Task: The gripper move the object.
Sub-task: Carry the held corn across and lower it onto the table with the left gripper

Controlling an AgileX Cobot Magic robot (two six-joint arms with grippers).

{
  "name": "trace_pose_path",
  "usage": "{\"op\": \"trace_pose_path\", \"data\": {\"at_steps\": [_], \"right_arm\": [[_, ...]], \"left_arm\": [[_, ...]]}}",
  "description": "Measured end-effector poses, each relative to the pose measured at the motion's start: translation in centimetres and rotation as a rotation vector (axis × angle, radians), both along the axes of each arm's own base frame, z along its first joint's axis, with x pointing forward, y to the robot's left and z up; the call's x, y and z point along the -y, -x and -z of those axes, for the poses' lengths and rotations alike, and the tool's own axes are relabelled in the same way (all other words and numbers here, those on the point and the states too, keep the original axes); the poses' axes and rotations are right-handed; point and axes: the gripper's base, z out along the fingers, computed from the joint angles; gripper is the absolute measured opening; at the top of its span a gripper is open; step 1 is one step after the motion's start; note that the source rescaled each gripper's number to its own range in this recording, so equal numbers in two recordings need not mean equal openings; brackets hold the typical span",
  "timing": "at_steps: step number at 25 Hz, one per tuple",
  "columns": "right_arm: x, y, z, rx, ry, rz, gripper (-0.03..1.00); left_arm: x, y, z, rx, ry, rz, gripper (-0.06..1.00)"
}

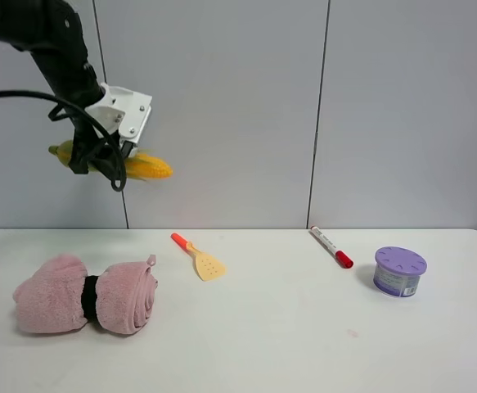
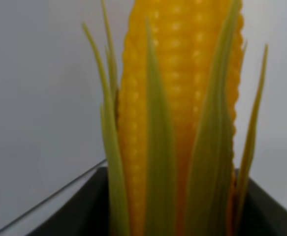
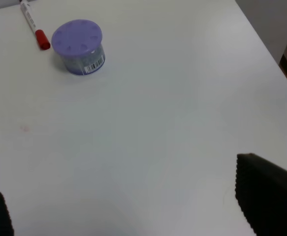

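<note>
My left gripper [image 1: 93, 158] is high in the air at the upper left, well above the table, and is shut on the toy corn [image 1: 148, 168]. The corn lies roughly level, its yellow tip pointing right. In the left wrist view the corn [image 2: 177, 113] fills the frame, yellow kernels in green husk, with the black fingers [image 2: 67, 216] at its base. My right gripper [image 3: 128, 211] is open and empty over bare white table; it does not show in the exterior view.
A pink rolled towel [image 1: 87, 295] lies at the table's left. A yellow spatula [image 1: 203, 262] with an orange handle lies near the middle back. A red-capped marker [image 1: 330, 246] and a purple-lidded can [image 1: 400, 271] are at the right, also in the right wrist view [image 3: 78, 46].
</note>
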Motion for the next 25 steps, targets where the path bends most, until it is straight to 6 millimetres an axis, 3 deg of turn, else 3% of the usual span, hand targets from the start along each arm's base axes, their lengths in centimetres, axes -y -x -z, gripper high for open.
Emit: {"op": "trace_pose_path", "data": {"at_steps": [9, 12, 18, 25], "right_arm": [[0.0, 0.0, 0.0, 0.000, 0.000, 0.000, 1.00], [0.0, 0.0, 0.0, 0.000, 0.000, 0.000, 1.00], [0.0, 0.0, 0.0, 0.000, 0.000, 0.000, 1.00], [0.0, 0.0, 0.0, 0.000, 0.000, 0.000, 1.00]], "left_arm": [[-1.4, -3.1, 10.8, -0.115, 0.017, -0.048, 0.01], [-1.4, -3.3, 13.0, -0.147, -0.009, -0.019, 0.01], [-1.4, -3.3, 14.8, -0.173, -0.030, 0.010, 0.01], [-1.3, -3.5, 14.9, -0.160, 0.016, -0.054, 0.01]]}}
